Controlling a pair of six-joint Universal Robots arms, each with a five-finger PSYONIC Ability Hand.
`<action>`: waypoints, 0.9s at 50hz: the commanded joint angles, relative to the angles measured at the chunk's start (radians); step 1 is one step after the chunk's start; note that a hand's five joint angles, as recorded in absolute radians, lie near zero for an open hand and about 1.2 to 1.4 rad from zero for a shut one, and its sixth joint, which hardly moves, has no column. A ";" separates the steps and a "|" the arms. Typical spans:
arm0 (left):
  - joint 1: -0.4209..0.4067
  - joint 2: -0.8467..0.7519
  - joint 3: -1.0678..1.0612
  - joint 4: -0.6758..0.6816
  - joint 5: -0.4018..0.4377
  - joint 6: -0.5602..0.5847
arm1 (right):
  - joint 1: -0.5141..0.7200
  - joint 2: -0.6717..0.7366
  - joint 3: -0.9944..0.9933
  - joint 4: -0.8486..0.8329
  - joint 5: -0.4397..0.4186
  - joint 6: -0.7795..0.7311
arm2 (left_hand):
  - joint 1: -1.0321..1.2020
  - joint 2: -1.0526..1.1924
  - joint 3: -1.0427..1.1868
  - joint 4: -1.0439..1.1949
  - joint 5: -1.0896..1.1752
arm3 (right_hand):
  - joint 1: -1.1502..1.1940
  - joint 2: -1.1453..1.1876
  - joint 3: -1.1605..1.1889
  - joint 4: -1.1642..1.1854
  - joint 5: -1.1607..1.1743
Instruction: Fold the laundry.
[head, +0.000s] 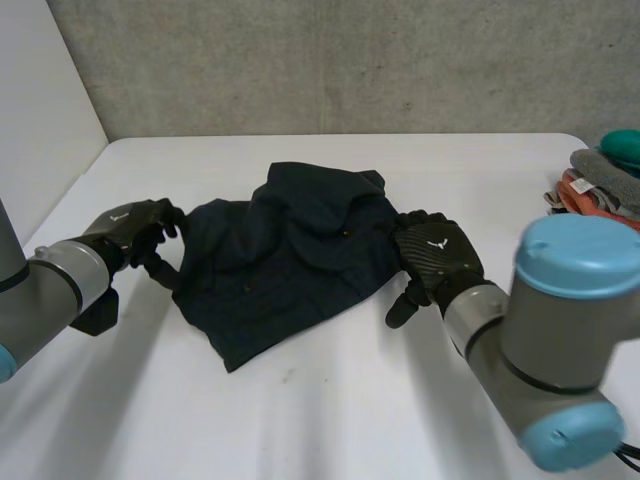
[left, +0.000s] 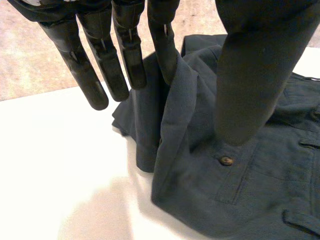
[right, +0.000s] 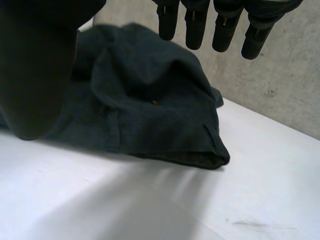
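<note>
I see the crumpled dark navy cloth garment (head: 290, 250) lying bunched near the middle of the white surface (head: 330, 420), well apart from every edge.

Left hand (head: 130, 228): positioned at the side of the garment that faces the left edge of the surface. In the left wrist view its fingers (left: 125, 50) are extended, nearly straight and slightly spread. One fingertip touches a raised fold of the garment (left: 225, 190). The thumb stands on the other side of that fold, above a pocket closed by a small brown button (left: 226, 160). The fold is not pinched, and the hand holds nothing.

Right hand (head: 435, 255): positioned at the opposite side of the garment, facing the right edge. In the right wrist view its fingers (right: 195, 25) are straight and wide apart from the thumb, poised over the garment (right: 150, 115). I cannot tell whether they touch the cloth.

A stack of folded teal, grey and orange cloths (head: 600, 185) sits at the right edge, toward the far right corner.
</note>
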 joint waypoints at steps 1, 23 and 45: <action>0.020 0.073 -0.002 0.047 -0.035 0.008 | 0.017 0.162 -0.177 0.058 0.066 -0.038 | -0.115 -0.117 -0.116 -0.115 -0.112 | -0.048 -0.034 -0.032 -0.035 -0.047; 0.146 -0.175 0.182 0.064 0.099 0.284 | 0.029 0.525 -0.585 0.031 0.083 -0.143 | -0.403 -0.405 -0.405 -0.403 -0.401 | 0.204 0.218 0.220 0.217 0.206; 0.072 -0.168 0.165 0.123 0.031 0.305 | -0.073 0.372 -0.552 -0.075 0.100 -0.223 | 0.818 0.816 0.817 0.818 0.821 | 1.173 1.187 1.190 1.186 1.175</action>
